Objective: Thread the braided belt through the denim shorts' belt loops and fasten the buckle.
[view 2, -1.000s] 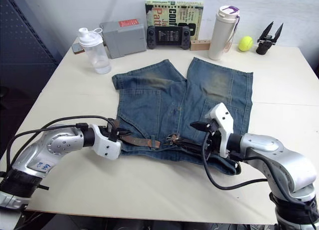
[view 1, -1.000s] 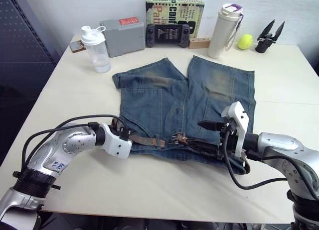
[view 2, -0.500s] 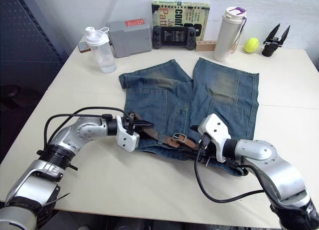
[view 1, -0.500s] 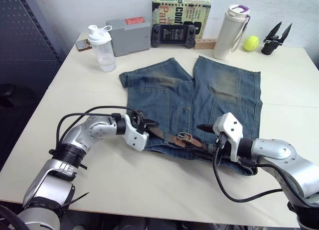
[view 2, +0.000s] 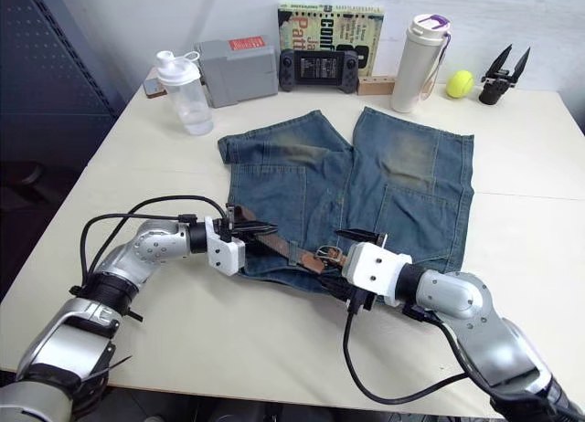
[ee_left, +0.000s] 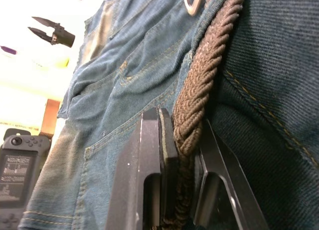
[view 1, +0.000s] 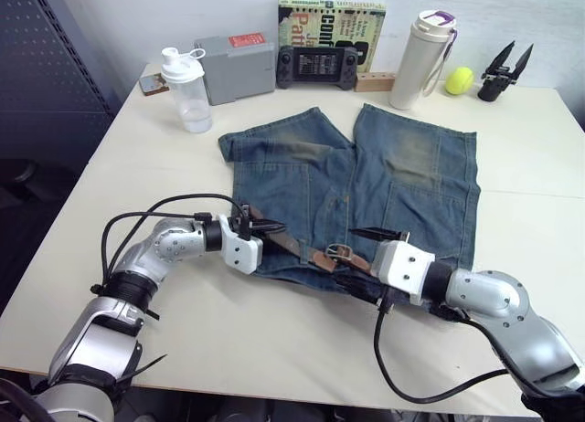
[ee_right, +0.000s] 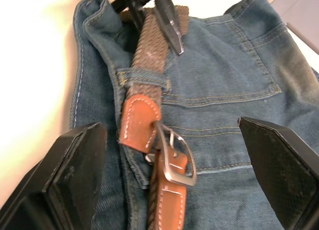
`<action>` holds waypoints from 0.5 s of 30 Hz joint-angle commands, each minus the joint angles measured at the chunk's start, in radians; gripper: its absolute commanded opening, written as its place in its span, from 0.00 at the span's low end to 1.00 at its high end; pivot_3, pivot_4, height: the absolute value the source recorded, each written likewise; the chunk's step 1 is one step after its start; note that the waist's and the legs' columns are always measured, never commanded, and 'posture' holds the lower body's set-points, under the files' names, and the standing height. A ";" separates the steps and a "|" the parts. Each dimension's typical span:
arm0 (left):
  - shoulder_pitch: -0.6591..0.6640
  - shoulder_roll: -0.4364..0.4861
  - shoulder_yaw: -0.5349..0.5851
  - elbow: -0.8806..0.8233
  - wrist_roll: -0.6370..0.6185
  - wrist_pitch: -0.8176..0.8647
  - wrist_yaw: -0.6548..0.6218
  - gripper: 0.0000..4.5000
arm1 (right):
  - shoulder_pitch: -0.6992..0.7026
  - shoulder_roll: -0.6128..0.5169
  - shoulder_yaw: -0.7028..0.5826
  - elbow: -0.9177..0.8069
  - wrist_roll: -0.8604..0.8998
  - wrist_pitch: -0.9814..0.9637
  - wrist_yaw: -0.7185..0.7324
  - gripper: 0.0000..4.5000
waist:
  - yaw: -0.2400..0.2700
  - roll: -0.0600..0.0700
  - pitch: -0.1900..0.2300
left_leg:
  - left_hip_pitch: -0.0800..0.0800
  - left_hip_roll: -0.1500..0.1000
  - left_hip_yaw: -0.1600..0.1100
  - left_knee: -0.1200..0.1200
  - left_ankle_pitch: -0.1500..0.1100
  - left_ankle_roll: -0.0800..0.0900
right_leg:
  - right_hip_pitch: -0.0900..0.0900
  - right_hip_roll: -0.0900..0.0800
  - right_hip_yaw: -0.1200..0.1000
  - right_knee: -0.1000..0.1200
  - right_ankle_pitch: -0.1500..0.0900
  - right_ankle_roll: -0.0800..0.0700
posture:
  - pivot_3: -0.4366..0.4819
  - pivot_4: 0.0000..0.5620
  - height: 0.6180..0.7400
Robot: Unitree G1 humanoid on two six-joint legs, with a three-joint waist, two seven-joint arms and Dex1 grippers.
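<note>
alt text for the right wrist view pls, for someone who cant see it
A brown braided belt lies along the waistband of blue denim shorts, passing under a belt loop, with its silver buckle and tan leather ends in the centre. The right tool's two black fingers stand wide apart on either side, and the left tool grips the belt farther along.

even, bright light over the table [view 1: 110,166] in the head views, soft shadows tucked close under the arms. left wrist view blows out white beyond the denim shorts [ee_left: 124,65]. right wrist view glares pale along the table edge, its near black fingers [ee_right: 70,175] blurred.
</note>
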 commanded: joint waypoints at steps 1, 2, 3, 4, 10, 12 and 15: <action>0.033 -0.025 -0.075 0.073 0.071 -0.046 -0.020 0.00 | 0.002 0.020 0.010 -0.004 -0.046 -0.047 -0.022 1.00 | 0.001 0.000 -0.002 | 0.000 0.000 0.000 0.000 0.000 0.000 | 0.000 0.000 0.000 0.000 0.000 0.000 | 0.48 0.27 0.92; 0.030 -0.026 -0.082 0.085 0.097 -0.058 -0.013 0.00 | 0.003 0.024 0.013 -0.001 -0.056 -0.051 -0.023 1.00 | 0.001 0.000 -0.004 | 0.000 0.000 0.000 0.000 0.000 0.000 | 0.000 0.000 0.000 0.000 0.000 0.000 | 0.48 0.27 0.92; 0.027 -0.027 -0.088 0.092 0.116 -0.065 -0.010 0.00 | 0.002 0.027 0.015 0.004 -0.076 -0.058 -0.029 1.00 | 0.001 0.000 -0.006 | 0.001 0.000 0.000 -0.001 0.000 0.000 | 0.000 0.000 0.000 0.000 0.000 0.000 | 0.48 0.27 0.92; 0.025 -0.028 -0.091 0.097 0.129 -0.071 -0.007 0.00 | 0.002 0.029 0.015 0.008 -0.091 -0.064 -0.032 1.00 | 0.002 0.000 -0.007 | 0.001 0.000 0.000 -0.001 0.000 0.000 | 0.001 0.000 0.000 0.000 0.000 0.000 | 0.48 0.27 0.92; 0.012 -0.038 -0.093 0.107 0.168 -0.079 0.020 0.00 | 0.006 0.052 0.024 0.006 -0.112 -0.076 -0.032 1.00 | 0.003 0.005 -0.015 | 0.003 0.000 0.001 -0.002 0.000 0.000 | 0.003 0.000 0.000 -0.001 0.000 0.000 | 0.48 0.27 0.92; 0.012 -0.040 -0.089 0.109 0.163 -0.075 0.023 0.00 | 0.006 0.058 0.028 0.006 -0.119 -0.072 -0.029 1.00 | 0.003 0.007 -0.016 | 0.004 0.000 0.001 -0.002 0.000 0.000 | 0.003 0.000 0.000 0.000 0.000 0.000 | 0.48 0.27 0.92; 0.012 -0.039 -0.087 0.111 0.154 -0.063 0.016 0.00 | 0.021 0.053 0.023 -0.005 -0.108 -0.070 -0.008 1.00 | 0.003 0.007 -0.016 | 0.004 0.000 0.001 -0.002 0.000 0.000 | 0.003 0.000 0.001 -0.001 0.000 0.000 | 0.48 0.27 0.92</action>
